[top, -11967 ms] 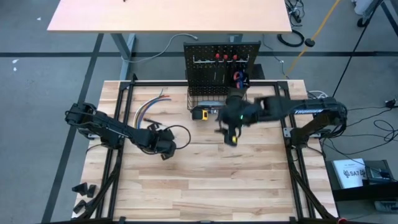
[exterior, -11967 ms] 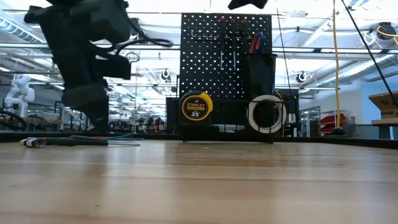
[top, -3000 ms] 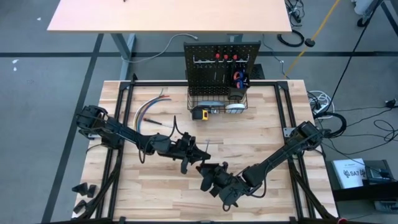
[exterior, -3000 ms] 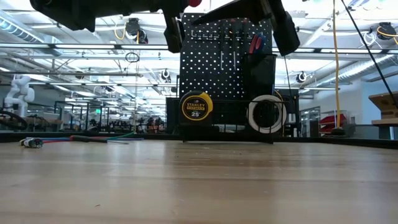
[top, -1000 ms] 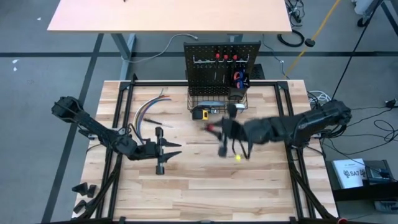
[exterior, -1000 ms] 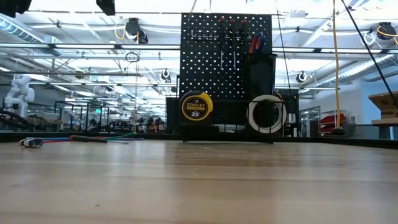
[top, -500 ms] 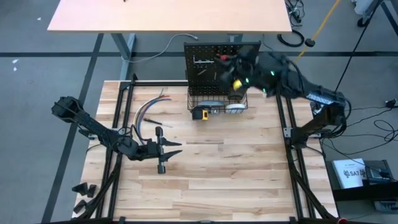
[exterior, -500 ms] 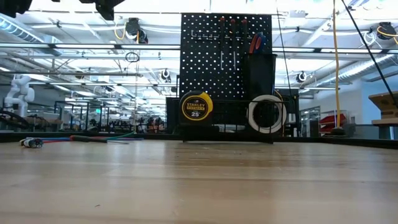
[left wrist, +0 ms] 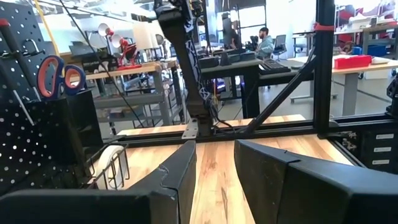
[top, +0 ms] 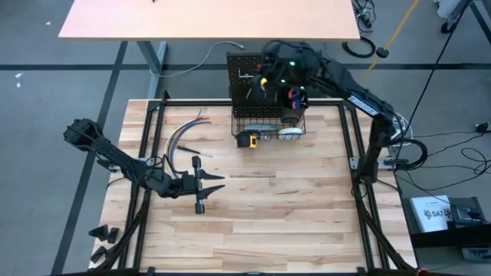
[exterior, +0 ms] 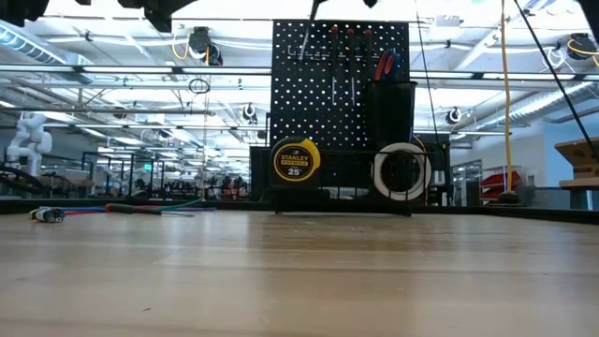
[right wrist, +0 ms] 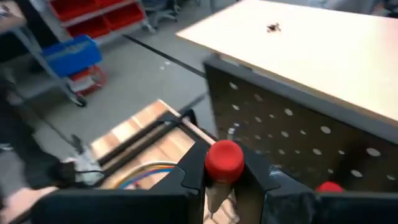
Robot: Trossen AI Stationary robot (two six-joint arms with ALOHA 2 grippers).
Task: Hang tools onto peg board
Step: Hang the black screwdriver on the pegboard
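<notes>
The black peg board (top: pixel 245 73) stands upright at the table's far edge and also shows in the low view (exterior: pixel 318 103). My right gripper (top: pixel 266 77) is high over the board's top edge, shut on a screwdriver with a red end cap (right wrist: pixel 224 160). Another red-capped tool (right wrist: pixel 329 187) sits on the board beside it. Scissors (top: pixel 293 95) stand in the board's black cup. My left gripper (top: pixel 209 184) is open and empty, raised over the left part of the table, pointing toward the right edge. My right gripper pinches the screwdriver's handle just below its red end cap (right wrist: pixel 219 182) between its two fingers. The cap sticks out past the fingers. The shaft shows beyond the fingers. The tool is lifted clear of the table, above the peg board.
A yellow tape measure (top: pixel 246 139) and a white roll (exterior: pixel 402 171) sit at the black wire basket (top: pixel 268 127) at the board's foot. A bundle of coloured wires (top: pixel 184 134) lies at the far left. A second tan table (top: pixel 207 19) stands beyond the board.
My right gripper has swung from over the middle of the table toward the far edge and up, carrying the screwdriver, then a little toward the left along the peg board's top.
</notes>
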